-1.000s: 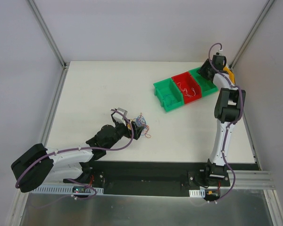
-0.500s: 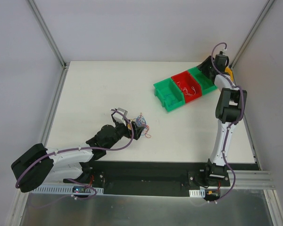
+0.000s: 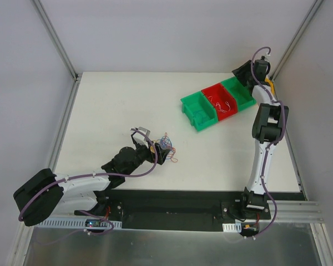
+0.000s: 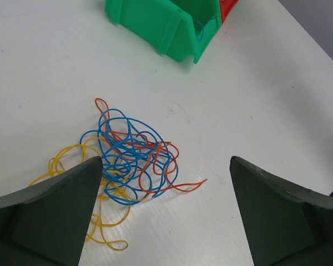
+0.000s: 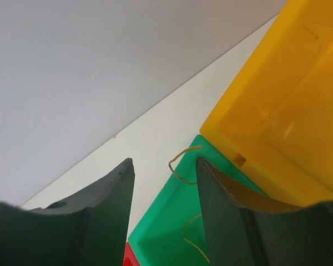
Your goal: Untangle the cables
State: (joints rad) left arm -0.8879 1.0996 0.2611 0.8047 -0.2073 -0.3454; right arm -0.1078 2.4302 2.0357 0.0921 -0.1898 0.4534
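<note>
Blue, red and yellow cables (image 4: 130, 158) are seen knotted in a loose tangle on the white table (image 4: 255, 100), just ahead of the left gripper (image 4: 166, 166) and close against one finger. Its jaws are spread wide, with nothing held. The right gripper (image 5: 165, 166) is also parted and empty. Beyond its fingertips a yellow strand (image 5: 180, 166) lies at the rim of a green bin (image 5: 172, 221), beside a yellow bin (image 5: 283, 111).

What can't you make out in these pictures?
Tangle: top view, too small to separate strands.
Yellow cable: left wrist view, partly under a finger.
Yellow bin: right wrist view, cut by the edge; top view, behind the right arm.
Green bin: left wrist view, inside mostly cut by the top edge.
</note>
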